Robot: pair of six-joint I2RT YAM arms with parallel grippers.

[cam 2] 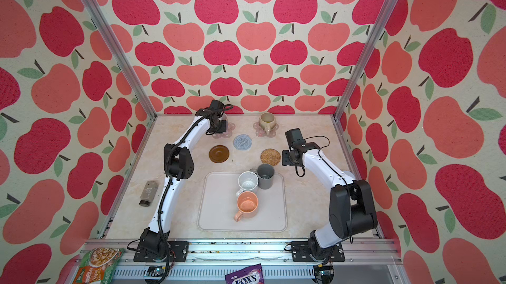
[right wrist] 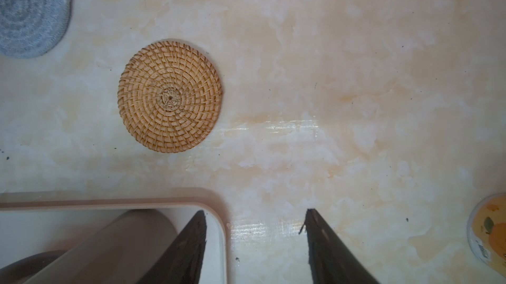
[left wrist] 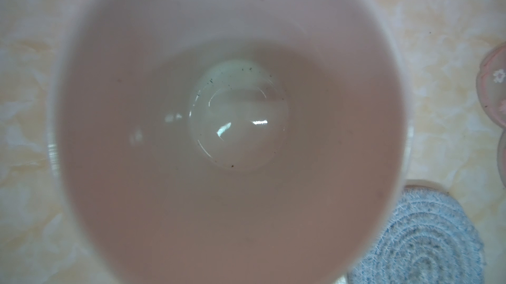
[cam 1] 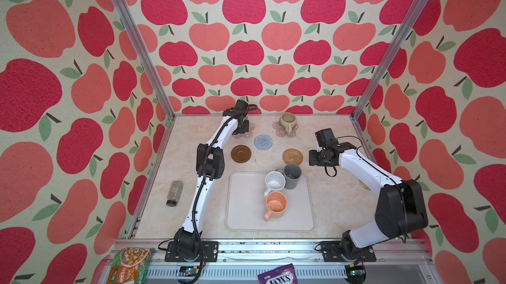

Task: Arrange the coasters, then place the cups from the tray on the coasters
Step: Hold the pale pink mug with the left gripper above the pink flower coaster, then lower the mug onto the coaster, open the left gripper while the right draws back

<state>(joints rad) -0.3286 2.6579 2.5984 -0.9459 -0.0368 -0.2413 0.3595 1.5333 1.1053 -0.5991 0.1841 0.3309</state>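
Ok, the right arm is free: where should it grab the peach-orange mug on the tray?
Probably the rim wall on its right, from straight above: the peach-orange handled mug stands upright and open, handle pointing front-left, white handled mug crowding its far side.

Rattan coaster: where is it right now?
In both top views the rattan coaster lies bare, right of centre, just beyond the tray's far right corner and the dark grey mug; the blue-grey coaster lies behind it to the left.
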